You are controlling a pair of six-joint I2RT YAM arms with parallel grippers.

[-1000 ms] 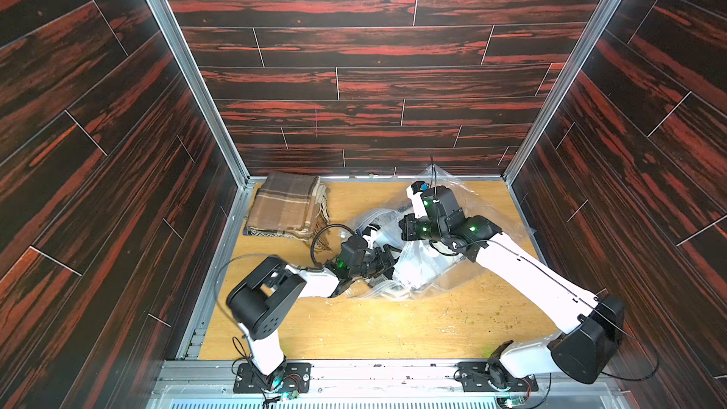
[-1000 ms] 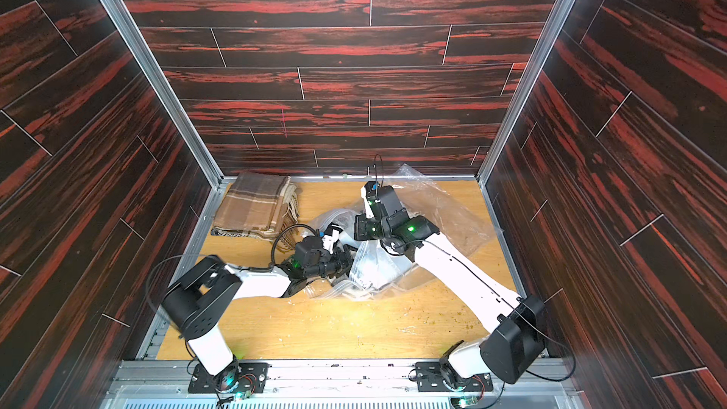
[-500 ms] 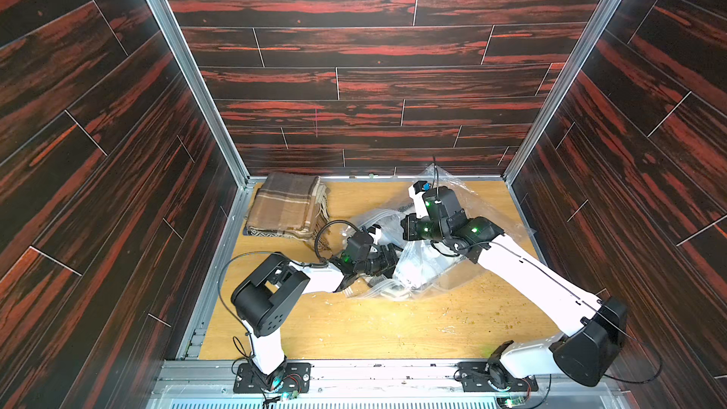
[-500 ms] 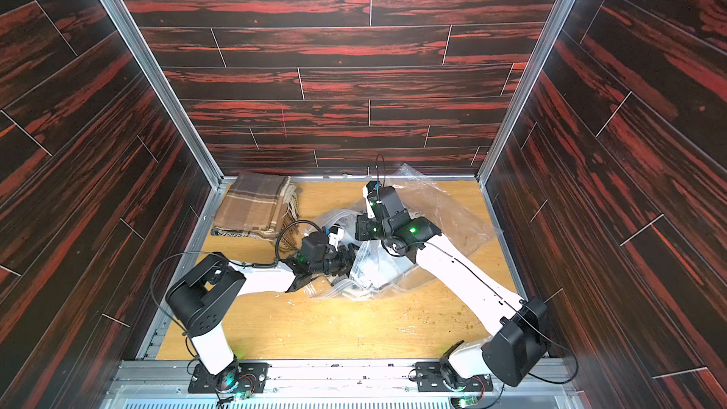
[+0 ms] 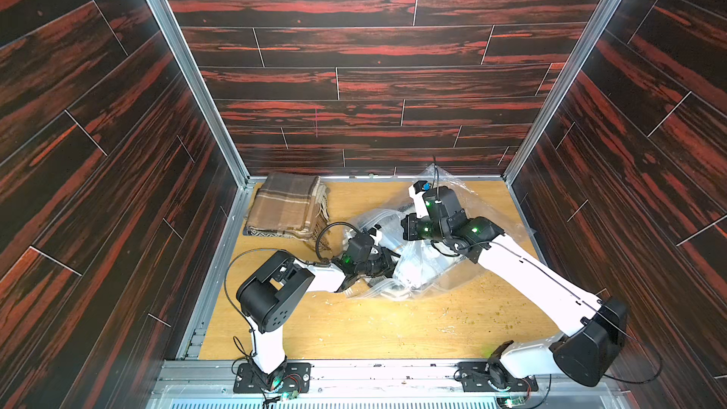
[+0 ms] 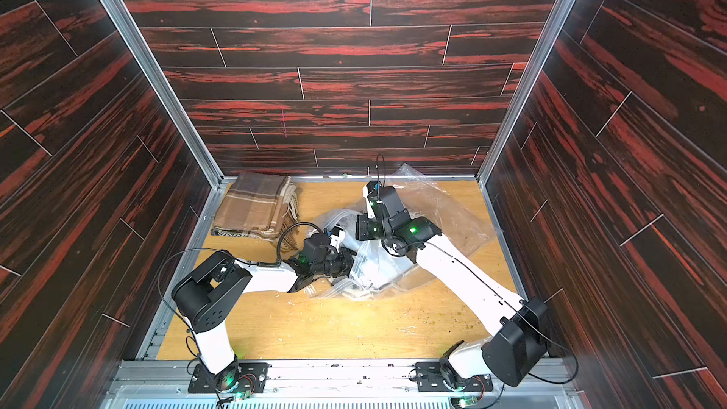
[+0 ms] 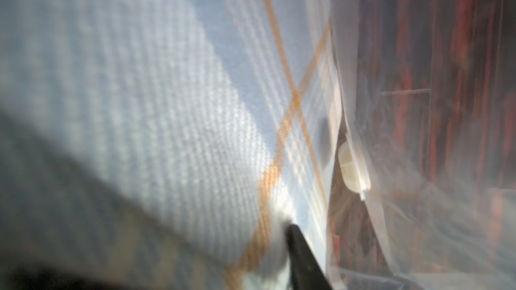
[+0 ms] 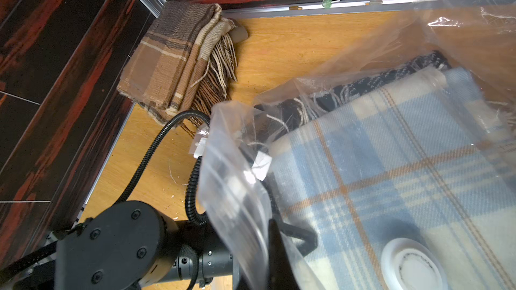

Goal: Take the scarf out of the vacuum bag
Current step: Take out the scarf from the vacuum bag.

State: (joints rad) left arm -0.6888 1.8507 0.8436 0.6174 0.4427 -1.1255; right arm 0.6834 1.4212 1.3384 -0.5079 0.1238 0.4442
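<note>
The left gripper (image 5: 387,264) has pushed deeper into the vacuum bag (image 5: 466,200) mid-way across the table (image 5: 393,326), up against the blue plaid scarf (image 8: 391,168) inside. The right gripper (image 5: 407,228) pinches the bag's mouth, which faces the left arm; its length runs toward the far-right corner

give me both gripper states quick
left gripper: at the blue scarf, open or shut cannot be told
right gripper: shut on the bag
</note>
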